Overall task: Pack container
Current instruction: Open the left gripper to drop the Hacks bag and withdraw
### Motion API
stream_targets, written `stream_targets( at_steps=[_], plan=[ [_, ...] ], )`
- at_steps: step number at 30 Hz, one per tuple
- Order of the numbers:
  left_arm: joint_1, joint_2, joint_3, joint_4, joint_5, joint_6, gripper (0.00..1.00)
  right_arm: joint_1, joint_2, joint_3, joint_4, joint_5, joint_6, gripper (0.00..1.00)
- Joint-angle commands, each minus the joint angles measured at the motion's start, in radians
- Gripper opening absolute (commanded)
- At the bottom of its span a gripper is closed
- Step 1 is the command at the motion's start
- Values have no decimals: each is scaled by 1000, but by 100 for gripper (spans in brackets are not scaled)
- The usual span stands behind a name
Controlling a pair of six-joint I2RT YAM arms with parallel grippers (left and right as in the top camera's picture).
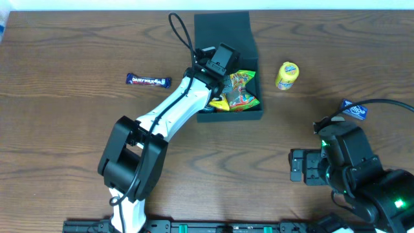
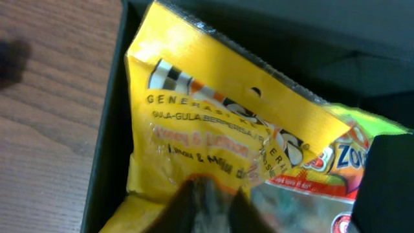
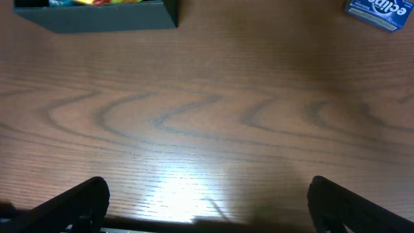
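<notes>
Items shown: one container (image 1: 233, 117); two snack packets, a yellow packet (image 2: 194, 129) and a multicoloured packet (image 2: 343, 165); one chocolate bar (image 1: 148, 81); one yellow bottle (image 1: 287, 76); one blue mint pack (image 1: 354, 110).

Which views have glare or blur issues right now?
Overhead: sharp, evenly lit, no glare. Left wrist: camera too close, the yellow packet print is soft and the left tool is a dark smear. Right wrist: bright glare patch on the table, and the right tool fingers are dark and out of focus.
</notes>
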Motion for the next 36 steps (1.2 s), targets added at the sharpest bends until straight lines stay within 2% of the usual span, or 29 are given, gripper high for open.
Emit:
stream_targets(
  at_steps=[1, 2, 5, 9, 13, 16, 18, 26, 32, 36],
  plan=[
    [7, 18, 15, -8, 15, -18, 44, 8, -5, 1, -2, 2, 11, 99],
    [7, 17, 16, -5, 17, -18, 57, 8, -5, 1, -2, 2, 11, 99],
    [7, 5, 16, -5, 19, -17, 78, 8, -5, 1, -2, 2, 11, 99],
    [7, -34, 29, -10, 42, -15, 89, 8, -5, 1, -2, 2, 11, 99],
    [7, -74, 31, -7, 159, -9, 97, 8, -5, 1, -2, 2, 12, 99],
    [9, -85, 32, -5, 232, 24, 95, 8, -5, 1, -2, 2, 11, 99],
    [17, -96, 34, -23, 208, 102, 95, 8, -5, 1, -2, 2, 11, 99],
    [113, -252, 36, -183, 164, 114, 96, 8, -5, 1, -2, 2, 11, 99],
    [199, -393, 36, -237, 169, 208, 95, 8, -5, 1, -2, 2, 11, 99],
    [209, -432, 36, -324, 273, 225, 95, 8, -5, 1, -2, 2, 11, 99]
  ],
)
